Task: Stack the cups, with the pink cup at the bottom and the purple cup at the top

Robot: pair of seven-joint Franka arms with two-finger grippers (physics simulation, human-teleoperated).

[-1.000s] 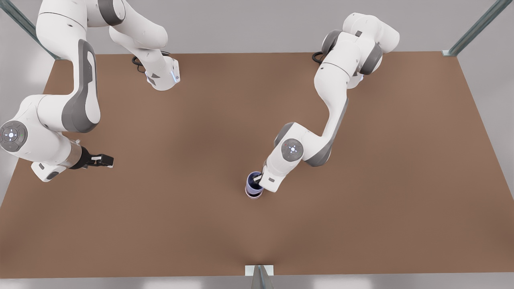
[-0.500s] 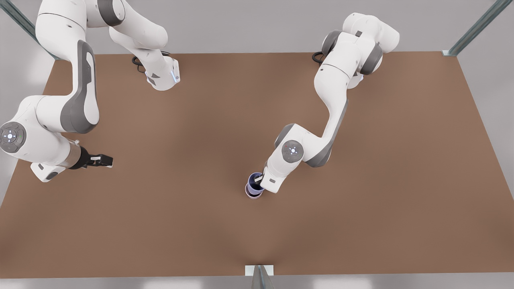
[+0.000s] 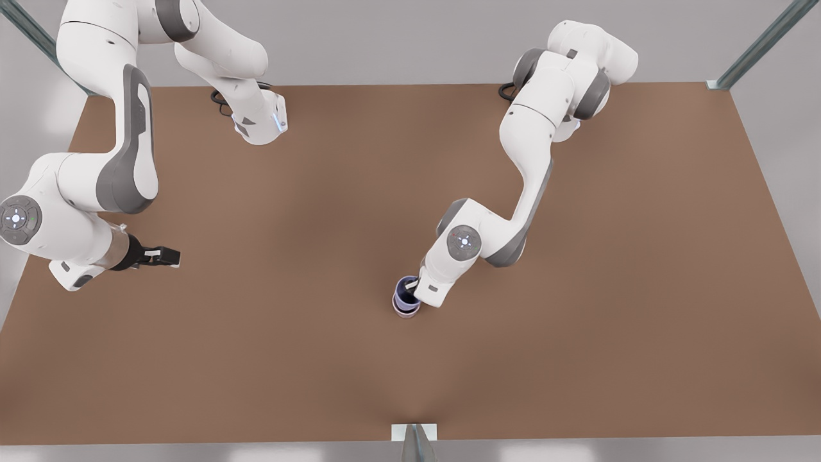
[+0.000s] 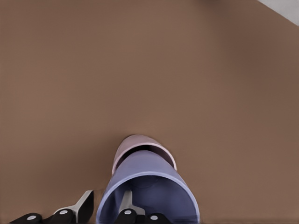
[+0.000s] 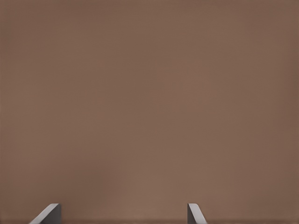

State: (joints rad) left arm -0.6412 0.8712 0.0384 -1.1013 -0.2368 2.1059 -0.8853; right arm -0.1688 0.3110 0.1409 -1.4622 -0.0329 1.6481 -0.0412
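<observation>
Table [image 3: 269, 359] spreads bare under my right gripper [image 5: 124, 214], which waits well apart with fingers spread. Cups look light, stiff and slick — best taken by the rim wall. My left gripper [image 4: 105, 212] straddles the purple cup [image 4: 149, 186] wall, one finger inside, one just outside; whether I'm pinching I cannot tell. It sits nested in the pink cup [image 4: 135, 142] — most of that hidden.

The purple cup [image 4: 148, 186] sits inside the pink cup [image 4: 135, 143], near the middle of the surface [image 3: 577, 359]. The left gripper [image 3: 417, 283] is at its 3 o'clock. The right gripper [image 3: 172, 256] is far off at 9 o'clock.
</observation>
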